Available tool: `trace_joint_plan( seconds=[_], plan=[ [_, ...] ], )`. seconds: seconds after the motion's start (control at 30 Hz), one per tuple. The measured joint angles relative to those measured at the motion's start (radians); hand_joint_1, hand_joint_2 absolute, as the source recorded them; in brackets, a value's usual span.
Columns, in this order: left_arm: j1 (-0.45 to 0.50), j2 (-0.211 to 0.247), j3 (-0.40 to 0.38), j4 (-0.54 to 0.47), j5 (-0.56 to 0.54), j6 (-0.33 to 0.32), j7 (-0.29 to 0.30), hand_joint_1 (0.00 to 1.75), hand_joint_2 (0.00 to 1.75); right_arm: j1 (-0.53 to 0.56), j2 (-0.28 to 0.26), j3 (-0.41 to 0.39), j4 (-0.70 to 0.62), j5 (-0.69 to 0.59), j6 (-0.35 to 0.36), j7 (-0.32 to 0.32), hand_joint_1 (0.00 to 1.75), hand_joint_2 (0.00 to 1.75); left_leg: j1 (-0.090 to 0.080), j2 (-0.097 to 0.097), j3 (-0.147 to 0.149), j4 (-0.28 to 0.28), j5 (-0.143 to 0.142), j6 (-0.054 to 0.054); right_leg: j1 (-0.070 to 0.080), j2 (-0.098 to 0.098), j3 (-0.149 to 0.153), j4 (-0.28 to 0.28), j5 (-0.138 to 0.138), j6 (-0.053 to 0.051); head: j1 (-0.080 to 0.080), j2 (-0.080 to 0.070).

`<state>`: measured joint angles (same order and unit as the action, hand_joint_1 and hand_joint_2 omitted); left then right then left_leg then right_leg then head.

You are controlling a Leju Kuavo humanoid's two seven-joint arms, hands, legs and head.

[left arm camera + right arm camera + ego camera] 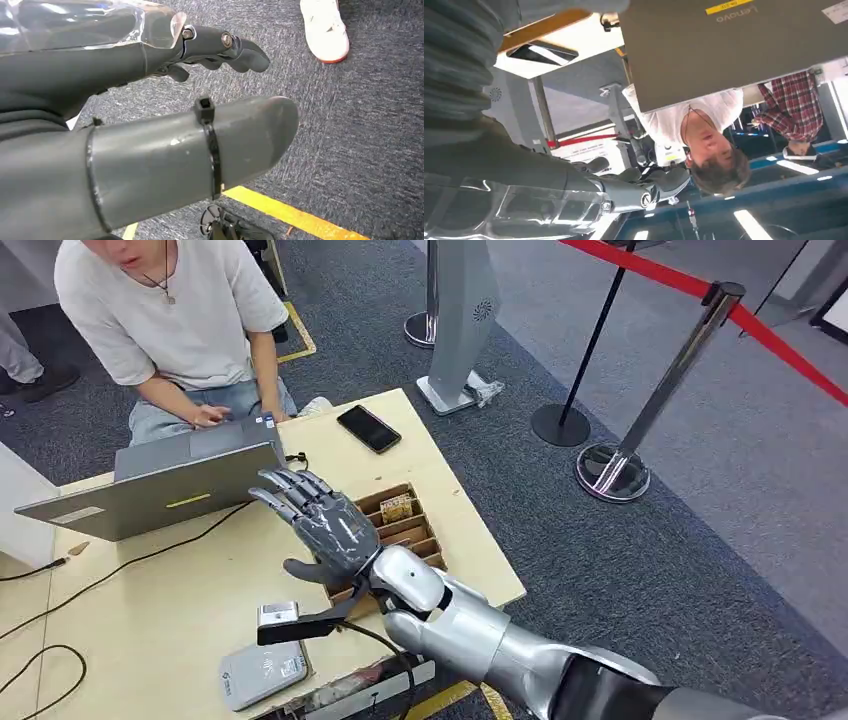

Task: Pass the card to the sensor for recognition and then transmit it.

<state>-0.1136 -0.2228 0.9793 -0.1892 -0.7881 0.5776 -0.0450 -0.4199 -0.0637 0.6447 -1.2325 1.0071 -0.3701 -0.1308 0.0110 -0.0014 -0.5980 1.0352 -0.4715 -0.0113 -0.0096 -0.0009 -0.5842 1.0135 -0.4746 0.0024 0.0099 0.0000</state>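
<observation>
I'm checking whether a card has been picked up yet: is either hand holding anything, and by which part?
Nothing is held. The right hand hovers over the wooden tray with fingers spread and empty. The left hand hangs above the carpet, empty too.

My right hand (pixel 325 525) covers the near-left part of the wooden card box (pixel 400 525); I cannot tell the cards apart. Laptop (pixel 165 485) screen faces away.
</observation>
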Motion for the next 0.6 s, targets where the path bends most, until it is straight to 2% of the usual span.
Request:
trace_joint_plan(
  seconds=[0.03,0.07,0.13,0.2,0.33,0.37,0.43,0.47,0.6],
  plan=[
    [0.0,0.0,0.0,0.0,0.004,0.002,0.0,0.0,0.0,-0.001,0.0,0.0,0.0,0.0,0.005,0.0,1.19,1.75,0.0,0.0,0.0,0.0,0.0,0.0,0.0,0.0,0.0,0.0,0.0,0.0,0.0,0.0],
    [-0.001,-0.001,0.0,0.0,0.005,0.003,0.0,0.0,0.0,-0.001,0.0,0.001,0.0,0.0,0.007,0.0,1.31,1.75,0.0,0.0,0.0,0.0,0.0,0.0,0.0,0.0,0.0,0.0,0.0,0.0,0.0,0.0],
    [-0.003,-0.003,0.0,0.0,0.006,0.005,0.0,0.0,0.0,-0.002,0.0,0.002,0.0,-0.001,0.011,0.0,1.33,1.75,0.0,0.0,0.0,0.0,0.0,0.0,0.0,0.0,0.0,0.0,0.0,0.0,0.0,0.0],
    [-0.005,-0.006,0.0,0.0,0.006,0.006,0.0,0.0,0.0,-0.002,0.0,0.003,0.001,-0.001,0.013,0.0,1.22,1.75,0.0,0.0,0.0,0.0,0.0,0.0,0.0,0.0,0.0,0.0,0.0,0.0,0.0,0.0],
    [-0.01,-0.008,0.0,0.0,0.005,0.006,0.0,0.0,0.0,-0.003,0.0,0.003,0.005,-0.001,0.017,0.0,1.12,1.75,0.0,0.0,0.0,0.0,0.0,0.0,0.0,0.0,0.0,0.0,0.0,0.0,0.0,0.0],
    [-0.011,-0.008,0.0,0.0,0.005,0.006,0.0,0.0,0.0,-0.003,0.0,0.003,0.006,-0.002,0.018,0.0,1.15,1.75,0.0,0.0,0.0,0.0,0.0,0.0,0.0,0.0,0.0,0.0,0.0,0.0,0.0,0.0],
    [-0.012,-0.008,0.0,0.0,0.004,0.006,0.001,0.0,0.0,-0.003,0.0,0.003,0.009,-0.002,0.019,0.0,1.01,1.75,0.0,0.0,0.0,0.0,0.0,0.0,0.0,0.0,0.0,0.0,0.0,0.0,0.0,0.0],
    [-0.012,-0.008,0.0,0.0,0.003,0.006,0.001,0.0,0.0,-0.003,0.0,0.003,0.01,-0.002,0.021,0.0,0.89,1.75,0.0,0.0,0.0,0.0,0.0,0.0,0.0,0.0,0.0,0.0,0.0,0.0,0.0,0.0],
    [-0.012,-0.008,0.0,0.0,-0.004,0.003,0.002,0.0,0.0,-0.003,0.0,0.003,0.022,-0.004,0.024,0.002,0.75,1.75,0.0,0.0,0.0,0.0,0.0,0.0,0.0,0.0,0.0,0.0,0.0,0.0,0.0,0.0]
  ],
)
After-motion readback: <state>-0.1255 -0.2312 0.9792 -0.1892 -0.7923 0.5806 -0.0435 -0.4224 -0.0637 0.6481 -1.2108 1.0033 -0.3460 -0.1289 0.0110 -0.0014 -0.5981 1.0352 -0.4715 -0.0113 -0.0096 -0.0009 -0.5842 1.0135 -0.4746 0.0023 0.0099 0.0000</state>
